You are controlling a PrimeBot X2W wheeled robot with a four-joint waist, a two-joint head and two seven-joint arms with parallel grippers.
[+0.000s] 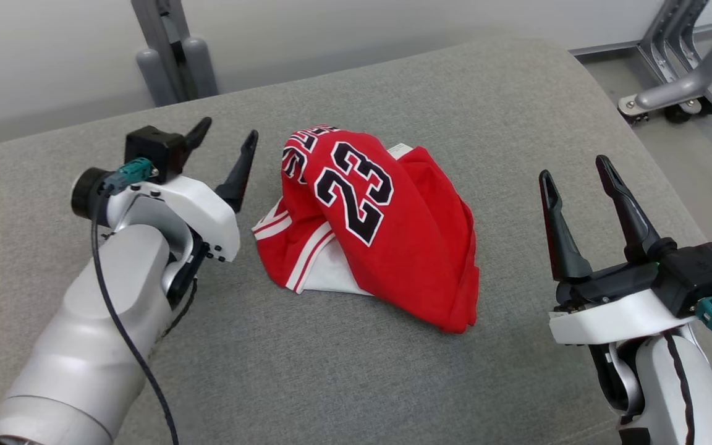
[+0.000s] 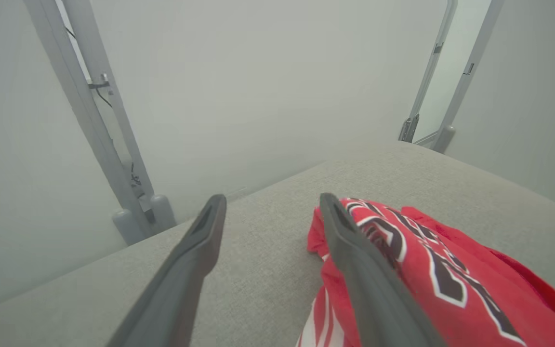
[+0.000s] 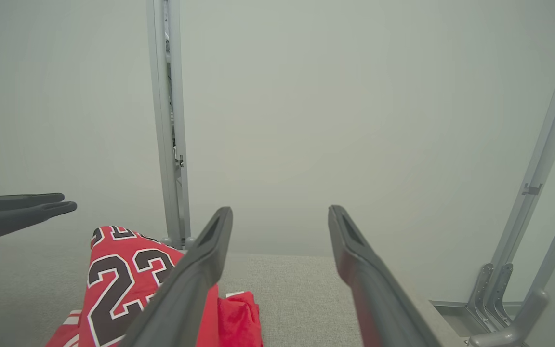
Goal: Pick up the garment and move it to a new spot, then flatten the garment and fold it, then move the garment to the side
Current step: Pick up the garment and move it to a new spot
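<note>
**A:** Nearest us, both arms hover over the grey woven fabric surface (image 1: 331, 383). The left gripper (image 1: 227, 131) sits at nine o'clock of the heap, its two dark fingers (image 1: 240, 170) spread wide with nothing between them.

**B:** And the right gripper (image 1: 575, 168), at three o'clock, same story: jaws fully parted, empty.

**A:** Between them, the crumpled red jersey with the black-and-white 23 (image 1: 387, 247) lies bunched mid-surface. It's not flat, and white-striped trim pokes out at eight o'clock.

**B:** Its long axis runs from eleven o'clock down to five. Which arm's closer?

**A:** The left, I'd say. Its inner finger is just beside the jersey's upper edge, with the cloth lying to the fingers' right. The right one stands well apart.

**B:** Beyond, around eleven o'clock, grey metal frame posts (image 1: 173, 55) stand against a pale wall (image 1: 53, 62).
</note>
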